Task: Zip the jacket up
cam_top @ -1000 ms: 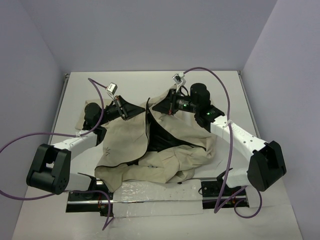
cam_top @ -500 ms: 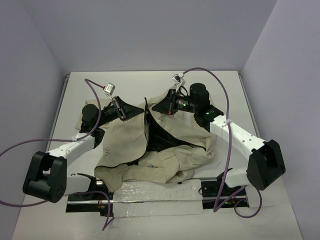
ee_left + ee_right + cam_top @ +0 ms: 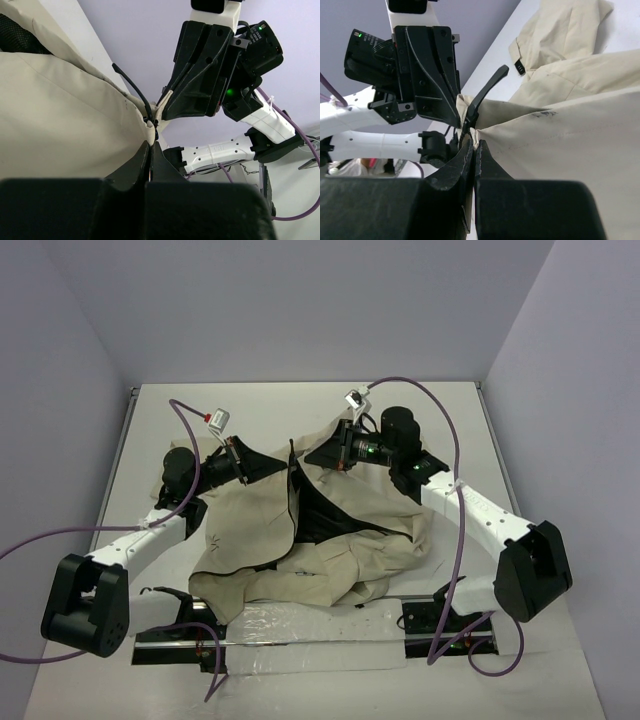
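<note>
Beige jacket (image 3: 250, 525): left gripper (image 3: 150, 148), right gripper (image 3: 473, 145) each clamped on its front edge, tips close together.

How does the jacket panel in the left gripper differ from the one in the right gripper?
The left panel, in the left gripper, lies smooth and mostly flat, cream side up, with a star mark. The right panel, in the right gripper, is rumpled and folded open, showing black lining. Both are cream, pinched at the top edge by shut grippers, edges close together.

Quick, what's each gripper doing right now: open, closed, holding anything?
Left gripper: closed, pinching the jacket fabric.
Right gripper: closed, also pinching the jacket fabric.
</note>
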`<state>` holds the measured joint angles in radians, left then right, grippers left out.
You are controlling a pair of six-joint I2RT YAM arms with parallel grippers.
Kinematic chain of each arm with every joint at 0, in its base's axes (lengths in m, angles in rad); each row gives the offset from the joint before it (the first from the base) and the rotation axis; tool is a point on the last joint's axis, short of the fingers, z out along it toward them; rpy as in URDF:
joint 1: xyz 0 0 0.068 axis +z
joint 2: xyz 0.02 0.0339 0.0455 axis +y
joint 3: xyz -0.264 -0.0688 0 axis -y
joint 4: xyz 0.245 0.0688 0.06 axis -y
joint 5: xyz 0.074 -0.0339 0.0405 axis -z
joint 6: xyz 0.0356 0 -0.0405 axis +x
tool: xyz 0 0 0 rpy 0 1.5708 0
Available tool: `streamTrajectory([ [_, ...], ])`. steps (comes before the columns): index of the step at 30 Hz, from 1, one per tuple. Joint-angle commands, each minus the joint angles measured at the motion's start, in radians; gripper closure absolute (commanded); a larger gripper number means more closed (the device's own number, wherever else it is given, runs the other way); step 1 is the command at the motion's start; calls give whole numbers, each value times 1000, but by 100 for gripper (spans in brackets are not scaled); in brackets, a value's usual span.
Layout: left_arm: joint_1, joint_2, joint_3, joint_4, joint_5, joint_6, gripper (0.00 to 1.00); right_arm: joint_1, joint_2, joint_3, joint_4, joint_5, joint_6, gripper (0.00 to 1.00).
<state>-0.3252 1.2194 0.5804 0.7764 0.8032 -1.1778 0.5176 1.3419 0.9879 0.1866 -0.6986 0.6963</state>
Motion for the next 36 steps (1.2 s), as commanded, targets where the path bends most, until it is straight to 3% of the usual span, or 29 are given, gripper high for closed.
streamTrajectory([
  [1, 2, -4, 36, 67, 1, 8, 100, -17, -72, -27, 45, -36, 97, 100],
  [13, 2, 41, 19, 232, 29, -81, 100, -18, -103, -113, 126, 40, 327, 100],
  [36, 2, 29, 12, 229, 22, -81, 100, -15, -57, -92, 213, -2, 390, 100],
])
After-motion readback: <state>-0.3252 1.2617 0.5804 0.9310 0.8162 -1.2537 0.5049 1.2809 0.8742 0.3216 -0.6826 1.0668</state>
